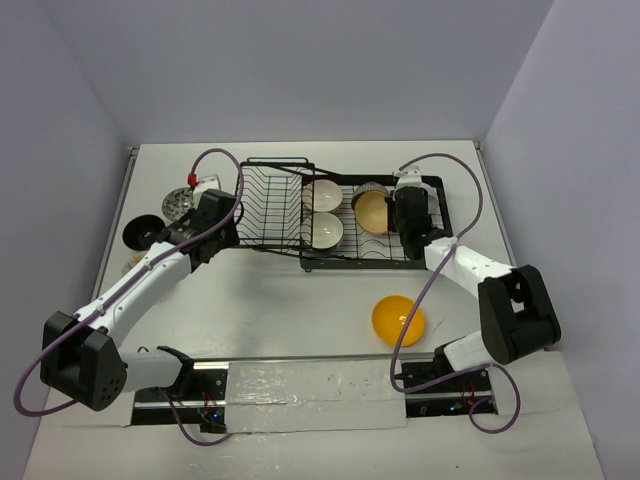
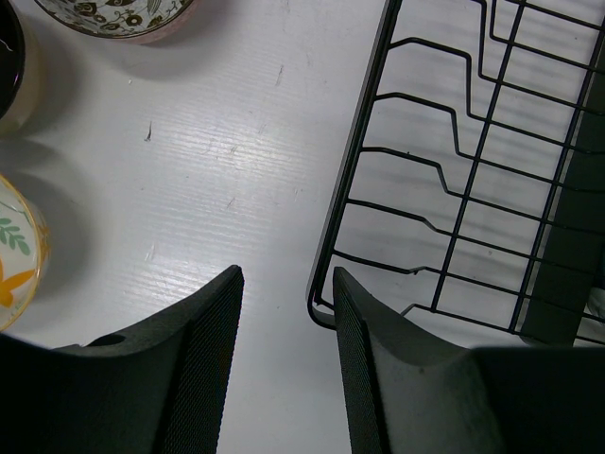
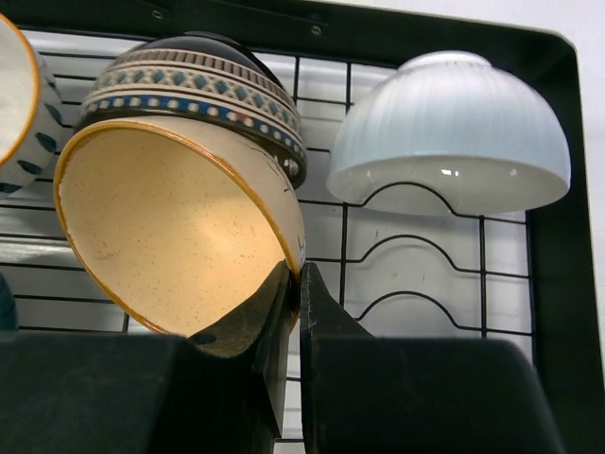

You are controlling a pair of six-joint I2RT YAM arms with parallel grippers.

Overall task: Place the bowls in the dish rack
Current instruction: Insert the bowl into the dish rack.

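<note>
The black wire dish rack (image 1: 272, 243) stands mid-table, and several bowls sit on its flat section. My right gripper (image 3: 301, 284) is shut on the rim of a tan speckled bowl (image 3: 161, 227), which stands tilted on edge against a patterned bowl (image 3: 189, 76). A white ribbed bowl (image 3: 454, 123) lies upside down to the right of them. From above, the right gripper (image 1: 395, 215) is beside the tan bowl (image 1: 372, 211), and two white bowls (image 1: 322, 230) lie further left. An orange-yellow bowl (image 1: 398, 320) sits on the table. My left gripper (image 2: 284, 322) is open and holds nothing, just off the rack's corner (image 2: 326, 312).
Left of the rack stand a black bowl (image 1: 140, 233) and a floral bowl (image 1: 180, 203). The left wrist view also shows a yellow-flowered bowl (image 2: 14, 251) at its left edge. Walls close the table's back and sides.
</note>
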